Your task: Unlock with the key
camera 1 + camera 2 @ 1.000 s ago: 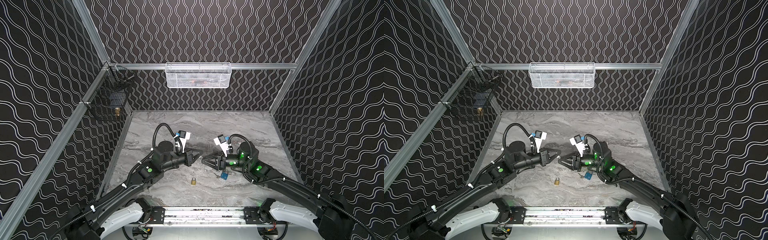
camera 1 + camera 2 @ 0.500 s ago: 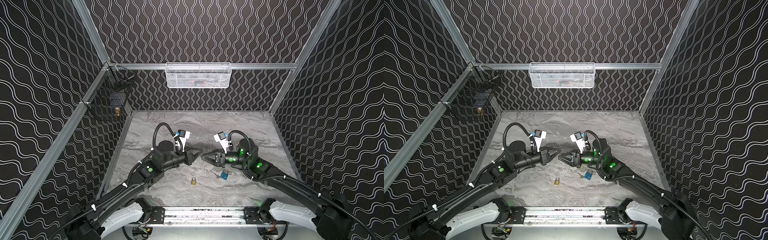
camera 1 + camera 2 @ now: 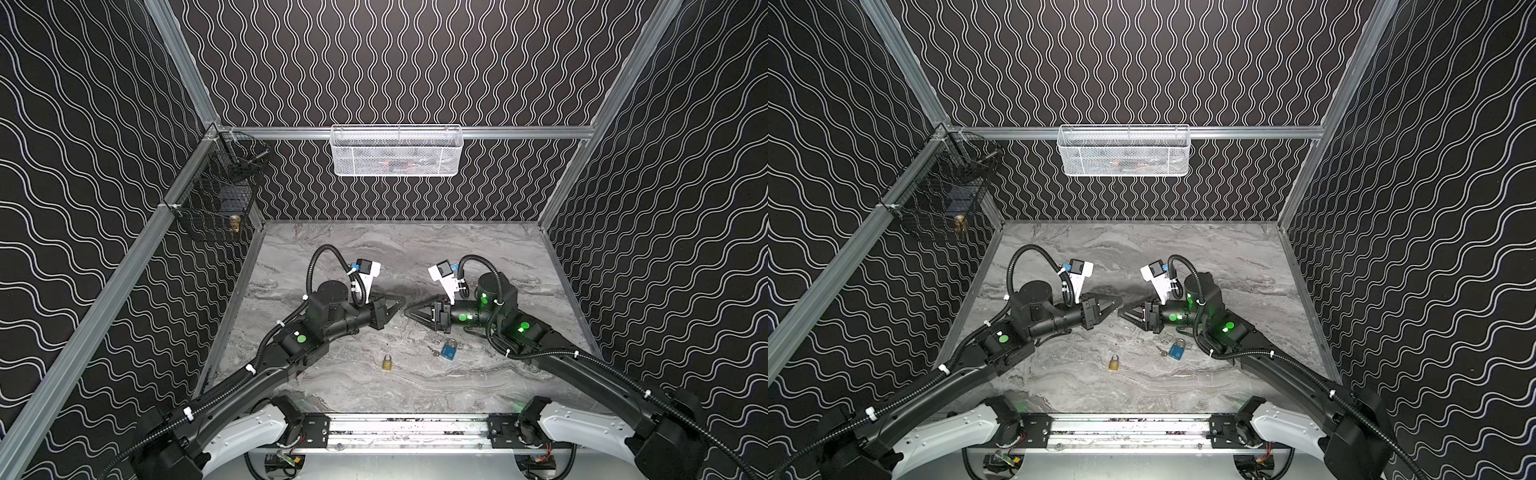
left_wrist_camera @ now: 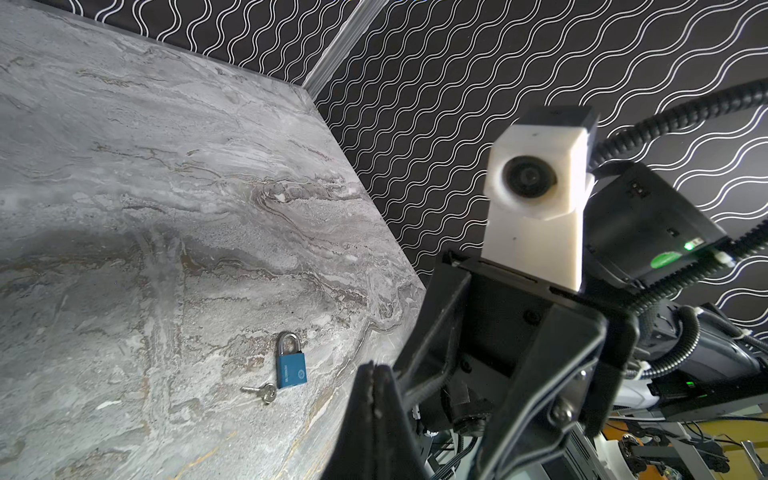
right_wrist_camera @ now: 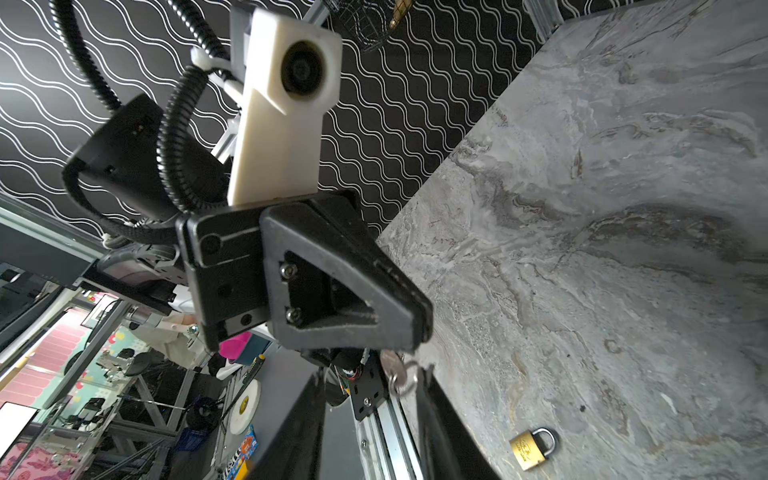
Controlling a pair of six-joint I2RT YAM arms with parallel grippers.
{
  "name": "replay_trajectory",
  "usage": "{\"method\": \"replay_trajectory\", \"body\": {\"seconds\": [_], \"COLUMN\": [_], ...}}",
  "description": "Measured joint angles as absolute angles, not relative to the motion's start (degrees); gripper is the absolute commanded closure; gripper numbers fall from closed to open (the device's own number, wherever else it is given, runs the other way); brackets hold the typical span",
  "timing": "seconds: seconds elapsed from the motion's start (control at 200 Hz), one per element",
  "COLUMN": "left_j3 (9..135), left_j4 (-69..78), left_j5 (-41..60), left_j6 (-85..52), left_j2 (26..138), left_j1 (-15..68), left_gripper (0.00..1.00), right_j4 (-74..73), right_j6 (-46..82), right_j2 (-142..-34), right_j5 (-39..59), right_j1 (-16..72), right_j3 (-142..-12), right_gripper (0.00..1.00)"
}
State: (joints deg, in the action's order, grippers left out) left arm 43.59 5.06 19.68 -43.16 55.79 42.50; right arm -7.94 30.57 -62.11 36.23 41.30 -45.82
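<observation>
Left gripper apparently pinched a ringed key [image 5: 392, 368] at its narrow tips. Right gripper was part open, nose to nose with it. Nearer the camera, brass padlock [image 3: 388, 362] and blue padlock [image 3: 449, 350] lay loose on table [image 3: 415, 249]. Risk: key twists or drops in handover, since the pinch is shallow.

Blue padlock [image 3: 449, 351], brass padlock [image 3: 388, 363], grey-marbled table [image 3: 415, 249]

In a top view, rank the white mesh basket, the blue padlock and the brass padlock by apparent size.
1. white mesh basket
2. blue padlock
3. brass padlock, slightly smaller than the blue one.
</observation>
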Motion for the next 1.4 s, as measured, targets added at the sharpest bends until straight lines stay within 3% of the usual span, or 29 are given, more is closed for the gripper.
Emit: {"method": "replay_trajectory", "body": {"seconds": [0.711,1.071,1.141,1.331,1.401], "left_j3": [42.0,41.9,41.9,41.9,41.9], "left_j4": [8.2,8.6,8.9,9.2,9.2], "left_j5": [18.6,18.4,18.4,18.2,18.2], "left_j6": [-43.4,-43.6,-43.5,-43.5,-43.5], "left_j2": [54.2,54.0,54.1,53.9,53.6], "left_j1": [42.5,42.5,42.5,42.5,42.5], "left_gripper": [1.0,1.0,1.0,1.0,1.0], "right_j4": [-16.9,-21.0,-21.8,-22.8,-23.0], "right_j6": [35.6,38.2,38.6,39.6,39.6], "right_j2": [-66.8,-68.9,-69.5,-69.6,-69.5], "right_j5": [42.5,44.1,44.5,44.6,44.9], "right_j1": [41.2,41.2,41.2,41.1,41.1], "right_j3": [-44.3,-44.1,-44.1,-43.9,-43.8], "right_gripper": [0.81,0.82,0.87,0.89,0.95]}}
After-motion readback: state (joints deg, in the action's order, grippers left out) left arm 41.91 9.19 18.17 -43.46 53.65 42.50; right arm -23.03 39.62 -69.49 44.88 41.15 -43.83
